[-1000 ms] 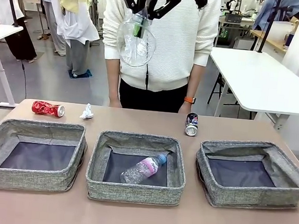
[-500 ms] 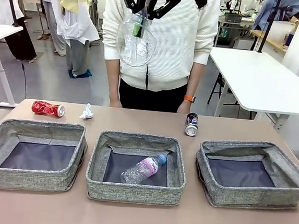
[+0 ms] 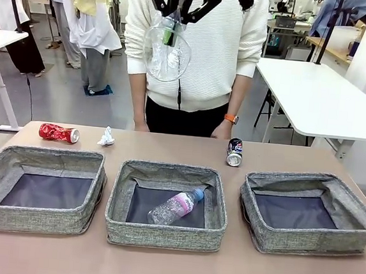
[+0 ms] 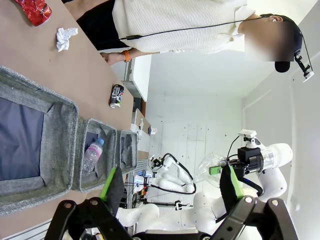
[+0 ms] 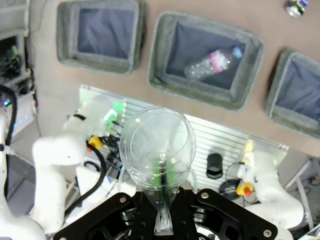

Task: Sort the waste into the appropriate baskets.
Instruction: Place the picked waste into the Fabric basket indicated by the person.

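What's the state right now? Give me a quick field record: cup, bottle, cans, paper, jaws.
cup: held high in the air by right jaws
bottle: lying in middle basket
red can: on table, beyond left basket
paper: on table, beside red can
dark can: on table, beyond the gap between middle and right basket
left jaws: open, holding nothing
right jaws: shut on cup

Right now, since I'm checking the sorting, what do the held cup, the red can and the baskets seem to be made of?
Cup: thin clear plastic, glossy; the sweater behind shows through it.
Red can: probably painted metal, shiny and crushed into dents.
Baskets: grey woven fabric, matte, with soft, slightly sagging rims.
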You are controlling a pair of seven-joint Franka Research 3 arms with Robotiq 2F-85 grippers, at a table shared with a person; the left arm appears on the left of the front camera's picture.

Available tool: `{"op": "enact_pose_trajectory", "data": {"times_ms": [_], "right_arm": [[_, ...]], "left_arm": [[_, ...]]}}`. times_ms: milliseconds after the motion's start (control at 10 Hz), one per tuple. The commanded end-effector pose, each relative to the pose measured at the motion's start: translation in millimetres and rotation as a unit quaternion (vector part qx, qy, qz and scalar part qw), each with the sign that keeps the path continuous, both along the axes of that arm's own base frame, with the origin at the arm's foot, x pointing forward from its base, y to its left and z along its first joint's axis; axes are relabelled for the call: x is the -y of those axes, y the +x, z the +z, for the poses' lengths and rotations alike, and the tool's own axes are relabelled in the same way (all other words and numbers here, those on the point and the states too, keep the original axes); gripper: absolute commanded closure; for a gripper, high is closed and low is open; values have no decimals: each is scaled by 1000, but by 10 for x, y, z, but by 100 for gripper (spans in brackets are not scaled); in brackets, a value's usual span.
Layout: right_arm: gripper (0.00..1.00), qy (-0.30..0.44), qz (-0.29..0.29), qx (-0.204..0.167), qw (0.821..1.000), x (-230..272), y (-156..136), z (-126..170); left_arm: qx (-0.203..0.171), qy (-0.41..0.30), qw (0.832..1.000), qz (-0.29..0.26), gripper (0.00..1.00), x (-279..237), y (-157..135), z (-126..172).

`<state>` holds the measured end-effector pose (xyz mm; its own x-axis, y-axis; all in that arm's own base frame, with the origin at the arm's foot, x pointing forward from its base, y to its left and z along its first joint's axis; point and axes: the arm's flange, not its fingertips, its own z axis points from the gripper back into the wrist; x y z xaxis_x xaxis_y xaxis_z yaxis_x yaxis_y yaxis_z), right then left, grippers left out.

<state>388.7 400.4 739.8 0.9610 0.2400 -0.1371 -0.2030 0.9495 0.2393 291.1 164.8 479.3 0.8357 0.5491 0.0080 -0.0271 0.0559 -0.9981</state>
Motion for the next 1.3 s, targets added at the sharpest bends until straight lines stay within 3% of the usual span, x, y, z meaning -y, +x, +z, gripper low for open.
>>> {"op": "enact_pose_trajectory", "data": {"times_ms": [0,1200], "right_arm": [[99,7,-1,1,1000,-3,-40,-17],[99,7,-1,1,1000,-3,-40,-17]], "left_arm": [[-6,2,1000,-5,0,1,-35,36],[-6,2,1000,-5,0,1,-35,36]]}}
